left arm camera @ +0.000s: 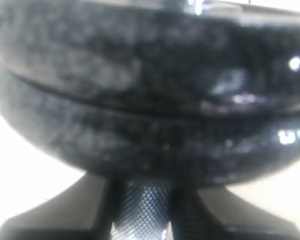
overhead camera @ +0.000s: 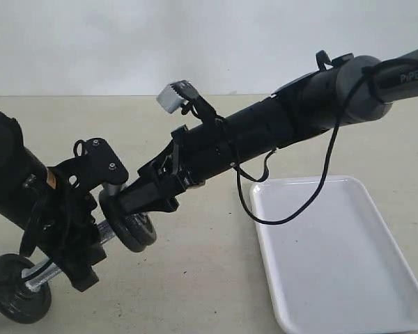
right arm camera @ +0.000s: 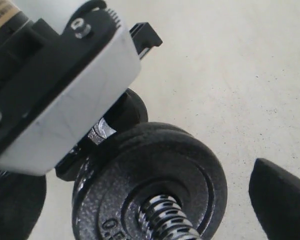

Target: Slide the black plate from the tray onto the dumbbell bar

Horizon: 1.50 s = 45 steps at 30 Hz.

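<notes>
The black plate (right arm camera: 155, 175) is sitting on the dumbbell bar (right arm camera: 166, 222), off the tray, pressed flat against a second black disc (right arm camera: 132, 112) behind it. The bar's coarse thread is sticking out through its hole. Raised figures are showing on its face, starting "0.", with the rest cut off at the picture's edge.

My right tool (overhead camera: 150, 202) is reaching across to that plate (overhead camera: 141, 233) with its jaws standing apart; the two fingers (right arm camera: 280, 205) that I am seeing are hanging clear of the plate's rim, not touching it.

My left tool (overhead camera: 90, 240) is clamping the bar's knurled middle (left arm camera: 140, 215) and holding the bar tilted above the near left part of the tabletop (overhead camera: 216, 278). Another black disc (overhead camera: 17, 289) is sitting at the bar's lower end, by the near left corner.

The tray (overhead camera: 334, 264) is lying at the tabletop's near right corner. "PiPER" is reading white on my right arm (overhead camera: 412, 75). A yellowish label (right arm camera: 0, 12) on my left arm is too cropped to read.
</notes>
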Motion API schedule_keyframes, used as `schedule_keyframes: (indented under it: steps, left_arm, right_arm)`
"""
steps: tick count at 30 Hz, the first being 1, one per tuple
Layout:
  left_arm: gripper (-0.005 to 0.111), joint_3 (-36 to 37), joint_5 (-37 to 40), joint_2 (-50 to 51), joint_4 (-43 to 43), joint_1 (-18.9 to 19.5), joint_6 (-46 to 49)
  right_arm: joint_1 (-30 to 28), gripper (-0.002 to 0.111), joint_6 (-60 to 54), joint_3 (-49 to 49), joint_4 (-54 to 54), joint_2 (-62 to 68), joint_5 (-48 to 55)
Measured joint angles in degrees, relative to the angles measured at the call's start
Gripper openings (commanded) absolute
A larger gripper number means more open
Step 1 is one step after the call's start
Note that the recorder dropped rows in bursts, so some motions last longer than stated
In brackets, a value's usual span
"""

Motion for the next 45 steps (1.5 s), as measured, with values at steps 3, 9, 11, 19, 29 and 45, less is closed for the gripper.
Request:
schedule_keyframes:
  steps: [3, 9, 11, 19, 29, 45]
  left_arm:
    - [0.004, 0.0, 0.0, 0.0, 0.0, 0.0, 0.0]
    - [0.004, 0.0, -3.8, 0.3, -1.1, 0.0, -1.3]
    - [0.004, 0.0, -6.7, 0.3, -1.7, -0.1, -1.7]
    - [0.004, 0.0, -12.2, 0.3, -1.8, -0.1, -1.8]
    - [0.004, 0.0, -8.6, 0.4, -1.8, -0.1, -7.1]
    - [0.004, 0.0, -8.0, 0.4, -1.7, -0.1, -28.1]
  right_arm:
    - [0.0, 0.105, 1.8, -0.1, -1.2, 0.0, 0.0]
    - [-2.9, 0.105, 3.8, -0.3, -2.1, -1.7, 0.3]
    - [-4.8, 0.105, 4.5, -0.3, -2.5, -3.2, -0.2]
    - [-10.5, 0.078, 8.0, -0.3, -2.9, -10.4, -2.1]
    - [-10.7, 0.002, 12.7, -0.3, -14.9, -13.6, -1.8]
    - [-10.7, 0.000, 37.7, -0.3, -45.1, -18.5, 1.2]
